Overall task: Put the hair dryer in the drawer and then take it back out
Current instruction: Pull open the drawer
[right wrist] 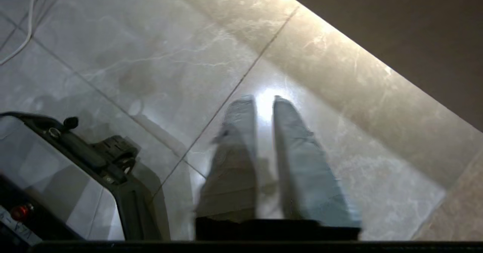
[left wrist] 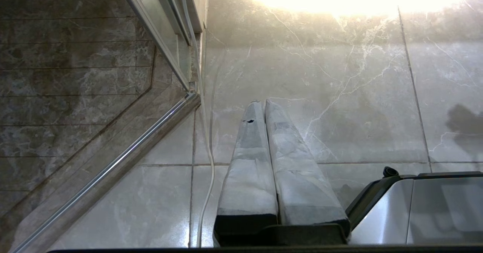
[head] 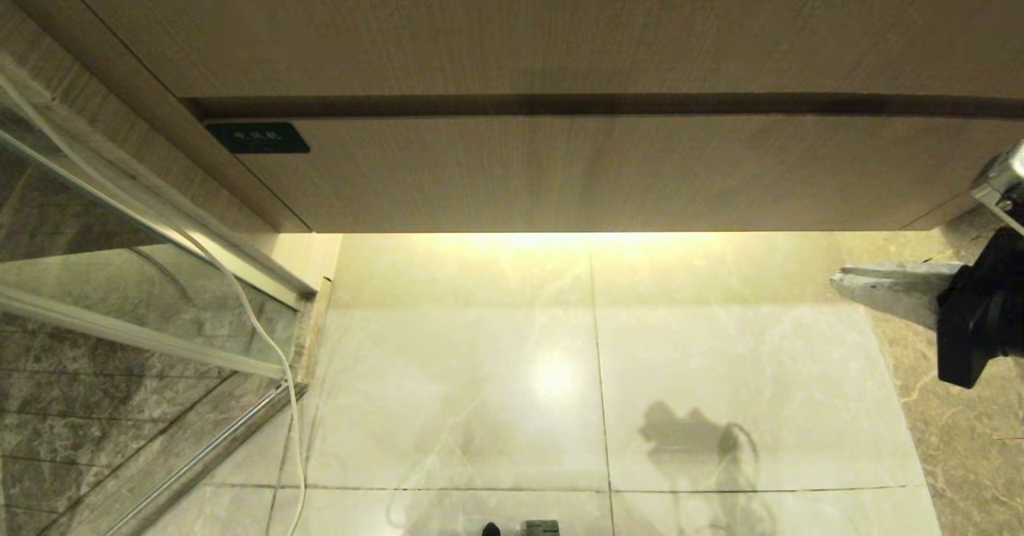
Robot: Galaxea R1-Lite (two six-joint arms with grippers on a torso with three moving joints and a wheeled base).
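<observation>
Your right gripper (head: 840,282): level above floor (head: 480,360), below closed drawer (head: 600,172), jaws slightly apart, empty | left gripper (left wrist: 260,104): parked, pointing floorward, jaws together.

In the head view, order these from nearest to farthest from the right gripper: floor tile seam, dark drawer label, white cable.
From the right gripper at the right edge:
1. Floor tile seam, mid-floor.
2. Dark label, on the drawer front's left end.
3. White cable, far left by the glass.
</observation>
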